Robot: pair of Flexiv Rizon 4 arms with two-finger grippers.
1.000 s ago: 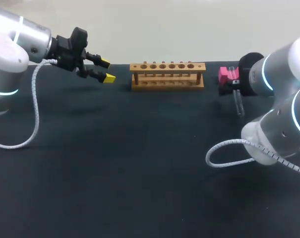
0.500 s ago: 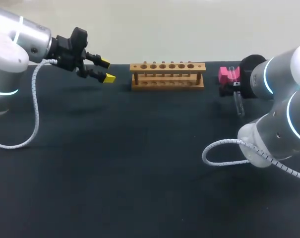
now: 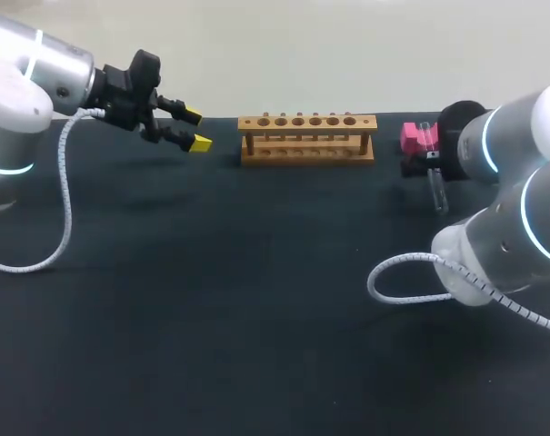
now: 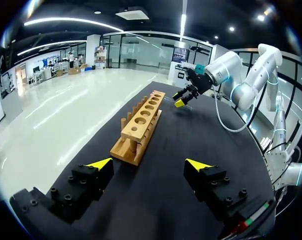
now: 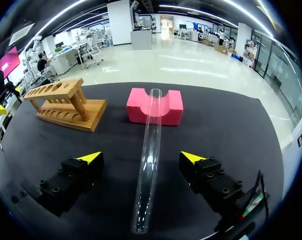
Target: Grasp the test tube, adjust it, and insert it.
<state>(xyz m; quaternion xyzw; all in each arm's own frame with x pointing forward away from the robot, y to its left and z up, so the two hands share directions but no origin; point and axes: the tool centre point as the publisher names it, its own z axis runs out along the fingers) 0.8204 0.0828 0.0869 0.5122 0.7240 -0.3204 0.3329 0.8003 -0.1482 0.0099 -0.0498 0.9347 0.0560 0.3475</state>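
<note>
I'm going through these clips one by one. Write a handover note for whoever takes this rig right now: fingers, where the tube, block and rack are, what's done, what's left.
Left gripper: fingers open and empty, held above the table off one end of the wooden rack.
Right gripper: fingers open, one on each side of the test tube, neither touching it.
Test tube: lies with its far end propped in the groove of the pink block, which sits beside the rack's other end.
Rack: no tube in any hole.
Done: right gripper lined up over the tube.
Left: grasp, adjust, insert.
</note>
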